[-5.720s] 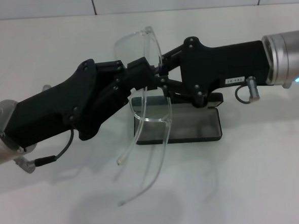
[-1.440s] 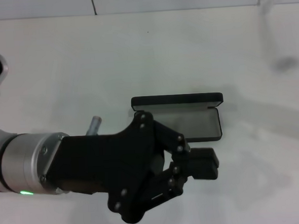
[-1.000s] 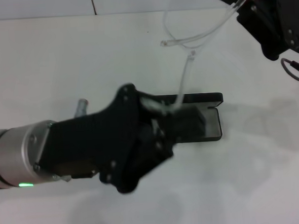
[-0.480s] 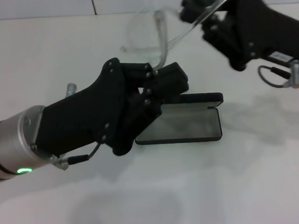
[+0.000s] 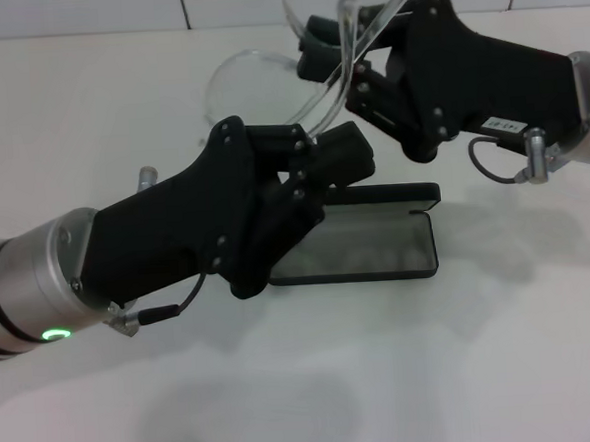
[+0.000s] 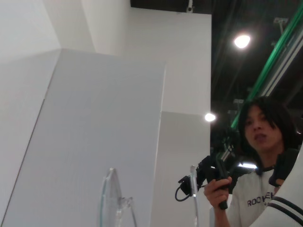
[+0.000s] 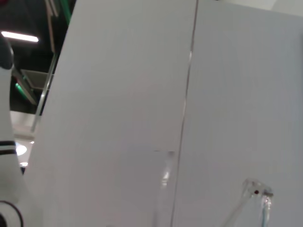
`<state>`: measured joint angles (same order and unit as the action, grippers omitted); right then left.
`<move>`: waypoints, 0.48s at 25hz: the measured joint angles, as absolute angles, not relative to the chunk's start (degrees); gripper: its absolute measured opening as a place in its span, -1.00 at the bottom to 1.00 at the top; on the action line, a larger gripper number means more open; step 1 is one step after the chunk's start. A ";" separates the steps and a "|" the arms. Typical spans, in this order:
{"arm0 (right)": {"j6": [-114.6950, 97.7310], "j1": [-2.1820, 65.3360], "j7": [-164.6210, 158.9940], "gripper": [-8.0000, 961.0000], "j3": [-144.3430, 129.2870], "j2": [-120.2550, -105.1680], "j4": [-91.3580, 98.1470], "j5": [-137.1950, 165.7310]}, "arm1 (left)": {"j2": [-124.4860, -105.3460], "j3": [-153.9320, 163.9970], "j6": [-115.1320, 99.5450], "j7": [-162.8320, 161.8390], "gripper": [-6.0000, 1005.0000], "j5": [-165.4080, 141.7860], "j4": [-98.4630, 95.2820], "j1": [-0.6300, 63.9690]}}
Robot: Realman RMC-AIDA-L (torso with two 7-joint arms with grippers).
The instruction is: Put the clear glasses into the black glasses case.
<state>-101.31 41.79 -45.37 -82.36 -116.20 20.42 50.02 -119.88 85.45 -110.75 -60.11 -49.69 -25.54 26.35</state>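
The clear glasses (image 5: 238,82) hang in the air above the far side of the table, one lens toward the left and the thin arms curving up and right. My right gripper (image 5: 333,50) reaches in from the right and is shut on the frame. Just below it my left gripper (image 5: 323,151) comes up from the lower left, shut on the glasses too. Parts of the glasses (image 6: 111,202) show close in the left wrist view, and a hinge piece (image 7: 256,191) in the right wrist view. The black glasses case (image 5: 377,248) lies open under both grippers, grey lining up, lid (image 5: 394,194) at the back.
The white table (image 5: 464,371) runs to a white tiled wall behind. In the left wrist view a person (image 6: 258,156) stands in the background holding a device.
My right arm has mainly risen, lifting the glasses higher. The left arm has barely moved.
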 joint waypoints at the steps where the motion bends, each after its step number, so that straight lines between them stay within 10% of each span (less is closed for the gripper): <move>1: -101.10 41.91 -45.33 -0.78 -82.71 -116.19 20.59 50.02 | -119.88 85.44 -110.60 -60.10 -0.89 -49.68 -25.54 26.38; 12: -98.80 43.01 -44.41 -0.78 -85.45 -116.18 21.52 50.01 | -119.83 85.42 -109.15 -59.92 -0.89 -49.72 -25.56 26.85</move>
